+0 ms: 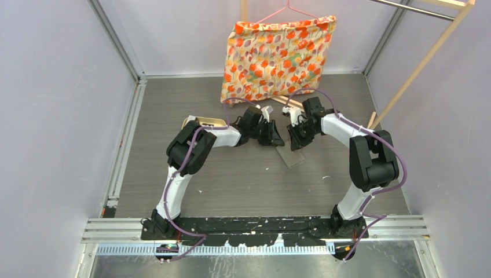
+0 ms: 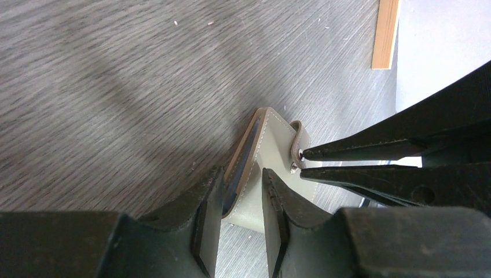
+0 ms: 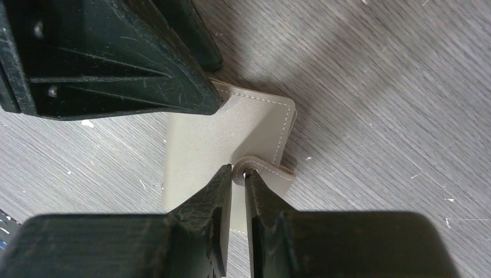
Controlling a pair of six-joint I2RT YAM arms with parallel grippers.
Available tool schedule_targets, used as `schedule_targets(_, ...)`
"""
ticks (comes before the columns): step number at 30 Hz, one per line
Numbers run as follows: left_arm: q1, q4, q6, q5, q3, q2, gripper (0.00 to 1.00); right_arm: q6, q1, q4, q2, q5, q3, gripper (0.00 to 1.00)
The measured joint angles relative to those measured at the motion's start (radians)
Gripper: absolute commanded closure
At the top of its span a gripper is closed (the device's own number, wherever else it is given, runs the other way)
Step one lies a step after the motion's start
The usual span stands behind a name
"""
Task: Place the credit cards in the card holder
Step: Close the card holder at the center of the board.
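Note:
The grey card holder (image 1: 291,156) lies on the dark wood-grain table at the centre. My left gripper (image 1: 272,138) is part open across one edge of the holder (image 2: 278,145); in the left wrist view the gripper (image 2: 242,172) has the stitched edge between its fingers. My right gripper (image 3: 238,172) is slightly open at the holder's snap tab (image 3: 269,174), which curls up off the holder (image 3: 226,133). The right gripper's tips also show in the left wrist view (image 2: 301,163). A dark slot runs inside the holder's edge. No loose credit cards show in any view.
A tan oval tray (image 1: 205,121) sits behind the left arm, mostly hidden. A floral cloth (image 1: 278,58) hangs at the back. A wooden frame (image 1: 428,58) leans at the right wall, its foot near the right arm. White specks dot the table.

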Motion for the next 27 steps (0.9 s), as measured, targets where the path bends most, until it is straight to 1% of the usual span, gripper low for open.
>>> schedule_targets(4,0.0,0.0,0.0,0.0,0.0,0.0,0.68,0.002,0.014,0.0,0.0,0.015,0.0,0.82)
schedule_targets(9,0.0,0.0,0.0,0.0,0.0,0.0,0.68,0.002,0.023,0.0,0.0,0.04,0.0,0.94)
schedule_targets(13,0.0,0.0,0.0,0.0,0.0,0.0,0.68,0.002,0.023,-0.001,0.0,0.051,0.0,0.95)
schedule_targets(14,0.0,0.0,0.0,0.0,0.0,0.0,0.68,0.001,0.023,-0.001,0.0,0.052,0.0,0.92)
schedule_targets(16,0.0,0.0,0.0,0.0,0.0,0.0,0.68,0.0,0.023,-0.001,-0.001,0.054,0.0,0.81)
schedule_targets(21,0.0,0.0,0.0,0.0,0.0,0.0,0.68,0.004,0.029,-0.002,-0.02,0.054,0.0,0.64)
schedule_targets(24,0.0,0.0,0.0,0.0,0.0,0.0,0.68,0.009,0.043,0.0,-0.041,0.062,0.0,0.61)
schedule_targets(27,0.0,0.0,0.0,0.0,0.0,0.0,0.68,0.01,0.069,0.002,-0.051,0.091,0.0,0.61)
